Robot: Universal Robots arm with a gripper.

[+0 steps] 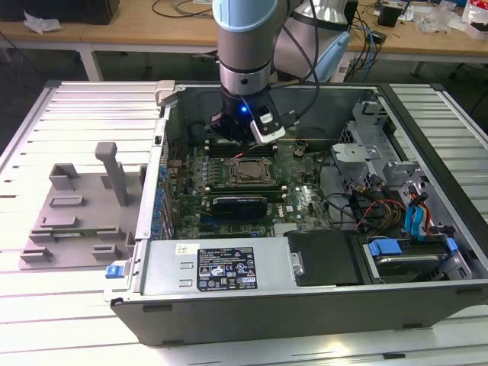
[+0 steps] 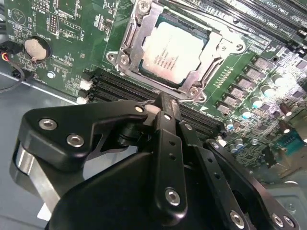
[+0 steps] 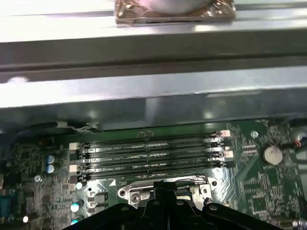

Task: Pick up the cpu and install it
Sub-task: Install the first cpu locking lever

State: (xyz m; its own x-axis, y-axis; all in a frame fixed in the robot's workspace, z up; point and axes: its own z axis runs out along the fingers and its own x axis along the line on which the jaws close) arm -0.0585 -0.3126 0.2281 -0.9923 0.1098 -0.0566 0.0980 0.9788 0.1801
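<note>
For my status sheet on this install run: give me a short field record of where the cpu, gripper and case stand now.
cpu: lying in the socket, silver top up
socket: on the motherboard, metal frame around the cpu
gripper: hovering over the memory slots beside the socket, clear of the cpu
case: open, lying on the slatted table
tray: grey, at the exterior view's left of the case

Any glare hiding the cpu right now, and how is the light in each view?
Second wrist view: the cpu gleams softly and is evenly lit, with no washout. First wrist view: the case wall glares, part of it blown white. Exterior view: the motherboard is shaded, the table bright.
</note>
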